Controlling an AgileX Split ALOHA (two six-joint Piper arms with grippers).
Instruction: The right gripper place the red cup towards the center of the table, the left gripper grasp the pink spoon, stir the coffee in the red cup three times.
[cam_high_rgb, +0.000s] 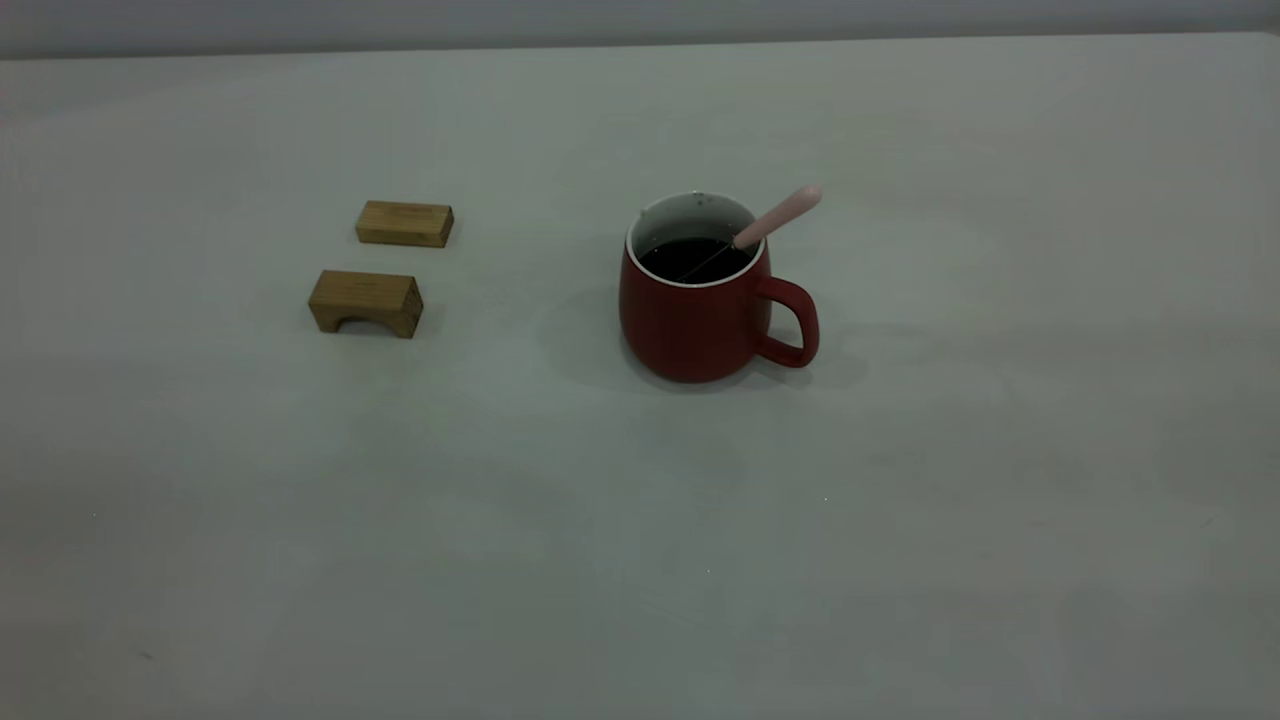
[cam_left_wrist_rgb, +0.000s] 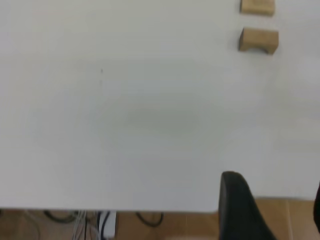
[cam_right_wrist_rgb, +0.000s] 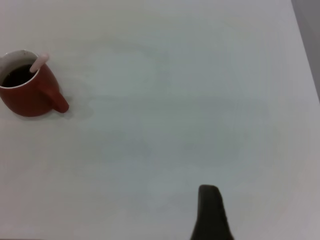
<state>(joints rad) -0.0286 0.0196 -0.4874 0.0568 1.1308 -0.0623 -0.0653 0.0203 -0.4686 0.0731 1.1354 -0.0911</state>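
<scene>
The red cup (cam_high_rgb: 700, 325) stands upright near the middle of the table (cam_high_rgb: 900, 520), its loop handle pointing right. Dark coffee (cam_high_rgb: 697, 258) fills it. The pink spoon (cam_high_rgb: 785, 215) rests in the cup, bowl sunk in the coffee and handle leaning over the rim above the loop handle. Nothing holds it. In the right wrist view the cup (cam_right_wrist_rgb: 30, 95) and spoon (cam_right_wrist_rgb: 39, 62) lie far from my right gripper (cam_right_wrist_rgb: 265, 215), of which one dark finger (cam_right_wrist_rgb: 209, 212) shows. My left gripper (cam_left_wrist_rgb: 274, 192) hangs open and holding nothing over the table's near edge. Neither gripper shows in the exterior view.
Two brown wooden blocks lie left of the cup: a flat one (cam_high_rgb: 404, 223) farther back and an arched one (cam_high_rgb: 366, 302) nearer. Both appear in the left wrist view (cam_left_wrist_rgb: 258, 40). Beyond the table edge (cam_left_wrist_rgb: 100, 209) there are floor and cables.
</scene>
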